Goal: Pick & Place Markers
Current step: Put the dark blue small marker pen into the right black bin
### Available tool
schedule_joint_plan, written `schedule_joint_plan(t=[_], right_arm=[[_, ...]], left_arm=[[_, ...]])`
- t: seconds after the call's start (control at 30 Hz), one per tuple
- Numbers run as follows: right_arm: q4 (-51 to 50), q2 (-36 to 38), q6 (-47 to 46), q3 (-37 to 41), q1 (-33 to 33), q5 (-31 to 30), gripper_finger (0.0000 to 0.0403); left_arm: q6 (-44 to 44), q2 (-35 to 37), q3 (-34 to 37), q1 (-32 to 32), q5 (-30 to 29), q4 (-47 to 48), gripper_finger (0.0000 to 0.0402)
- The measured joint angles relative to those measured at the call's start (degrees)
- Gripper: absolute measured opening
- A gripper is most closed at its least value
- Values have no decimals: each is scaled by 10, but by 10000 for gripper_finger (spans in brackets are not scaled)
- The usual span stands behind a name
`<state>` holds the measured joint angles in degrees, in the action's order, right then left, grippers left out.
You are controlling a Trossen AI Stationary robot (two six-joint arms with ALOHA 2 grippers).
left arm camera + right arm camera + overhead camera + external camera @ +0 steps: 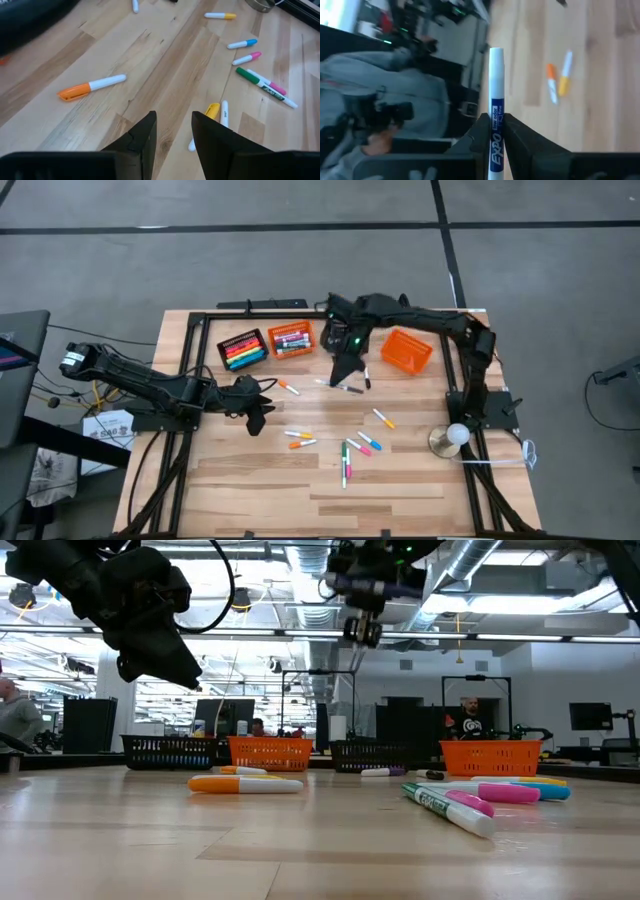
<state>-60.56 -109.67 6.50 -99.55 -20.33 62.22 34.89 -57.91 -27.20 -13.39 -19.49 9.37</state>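
1. Above the middle of the wooden table [400,480], the right gripper [349,367] hangs in the air with its fingers closed on a white Expo marker [496,120], which stands up between them in the right wrist view.
2. Toward the table's left side, the left gripper [255,420] hovers over bare wood, its fingers [145,137] partly apart and holding nothing.
3. Loose markers lie scattered across the tabletop: an orange-capped marker [90,87] just ahead of the left gripper, a yellow-capped marker [220,16] farther off, and a blue-capped marker [242,44] beside a pink-capped marker [246,58].
4. A green-capped marker [448,810] lies nearest the low camera, touching a pink marker [505,793].
5. Along the far edge, a black basket [243,349] packed with colourful markers sits just beside an orange basket [291,339] that also holds markers.
6. A second orange basket [406,351] lies tilted to the right of the raised gripper.
7. Beyond the table's edge, a person in a grey sleeve [395,110] shows in the right wrist view.
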Motion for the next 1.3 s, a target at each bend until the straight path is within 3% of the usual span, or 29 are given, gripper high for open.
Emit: schedule_joint_plan(t=[0.17, 0.27, 0.53, 0.73, 0.93, 1.3], right_arm=[[10, 26, 0, 0, -22, 21, 19], [11, 30, 0, 0, -29, -12, 23], [21, 25, 38, 0, -44, -328, 39], [104, 25, 40, 0, -94, -488, 22], [118, 25, 36, 0, -145, -539, 43], [138, -2, 21, 4, -167, -529, 28]], left_arm=[[0, 0, 0, 0, 0, -4, 121], [0, 0, 0, 0, 0, -4, 121], [0, 0, 0, 0, 0, -7, 121], [0, 0, 0, 0, 0, -9, 121], [1, 0, 0, 0, 0, -13, 121], [1, 0, 0, 0, 0, -24, 121]])
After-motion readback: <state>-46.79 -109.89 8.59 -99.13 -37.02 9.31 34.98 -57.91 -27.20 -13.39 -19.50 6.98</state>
